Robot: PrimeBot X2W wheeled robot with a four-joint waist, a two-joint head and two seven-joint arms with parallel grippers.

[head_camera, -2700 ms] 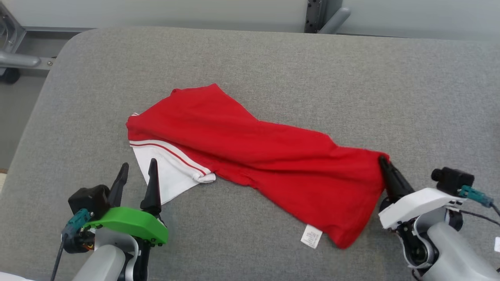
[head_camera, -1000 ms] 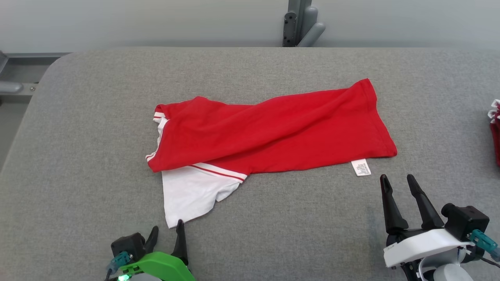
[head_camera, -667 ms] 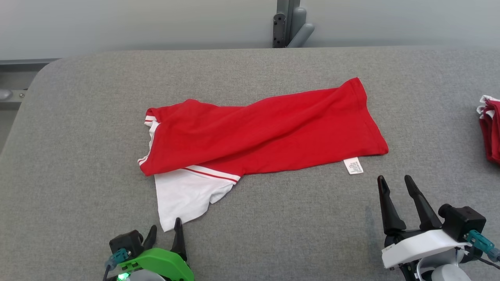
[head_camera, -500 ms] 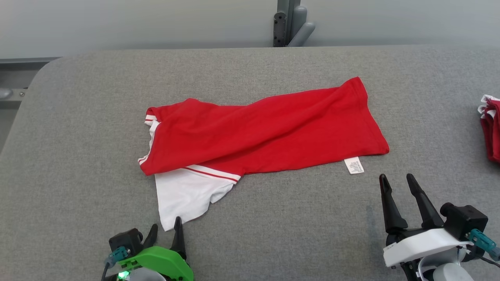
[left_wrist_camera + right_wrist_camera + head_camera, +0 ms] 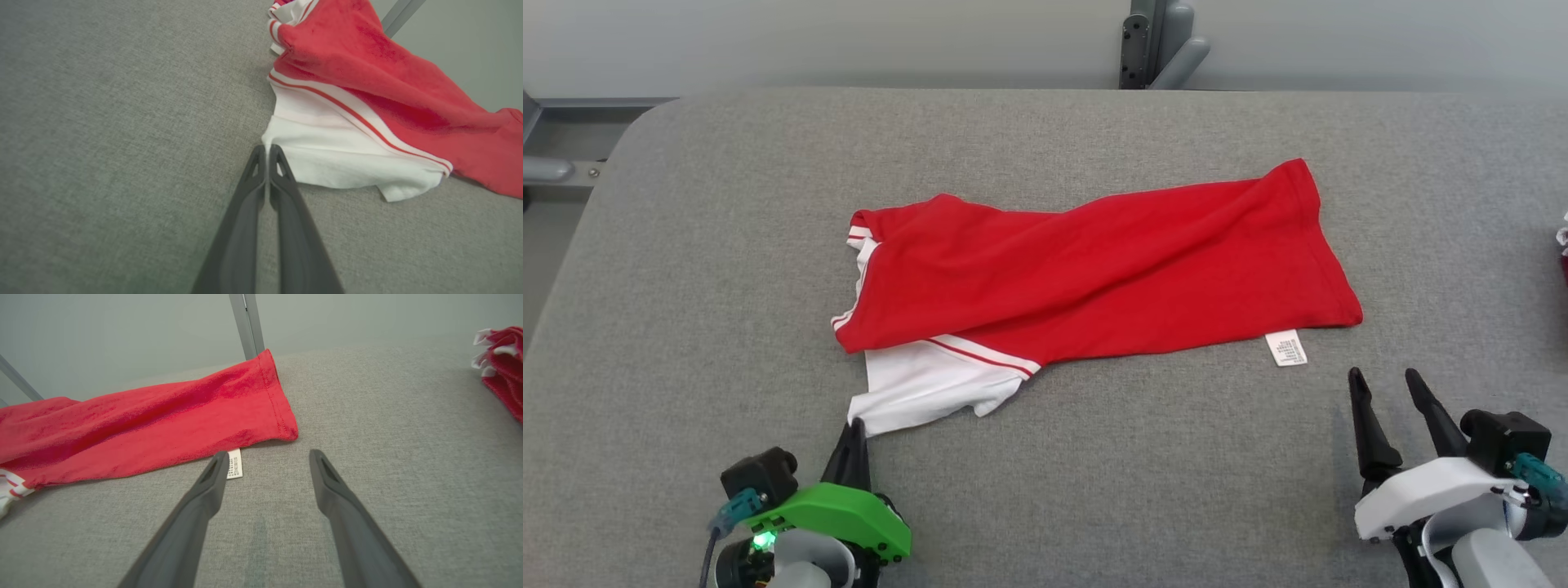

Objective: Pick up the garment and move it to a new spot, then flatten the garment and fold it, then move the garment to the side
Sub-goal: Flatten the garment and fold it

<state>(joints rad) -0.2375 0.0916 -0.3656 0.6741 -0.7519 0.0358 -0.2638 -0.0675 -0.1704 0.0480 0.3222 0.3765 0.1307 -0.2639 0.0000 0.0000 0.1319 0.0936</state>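
While the left gripper held the white sleeve corner pinched between closed fingers and the right gripper stood wide open and empty near the hem, the red garment lay twisted mid-table, flattening apparently in hand and the next move likely calling for a gentle outward pull.

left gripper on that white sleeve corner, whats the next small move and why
Probably draw the left gripper back and outward to pull the white sleeve flat: it is shut on the sleeve's corner, and the sleeve lies bunched against the red garment.
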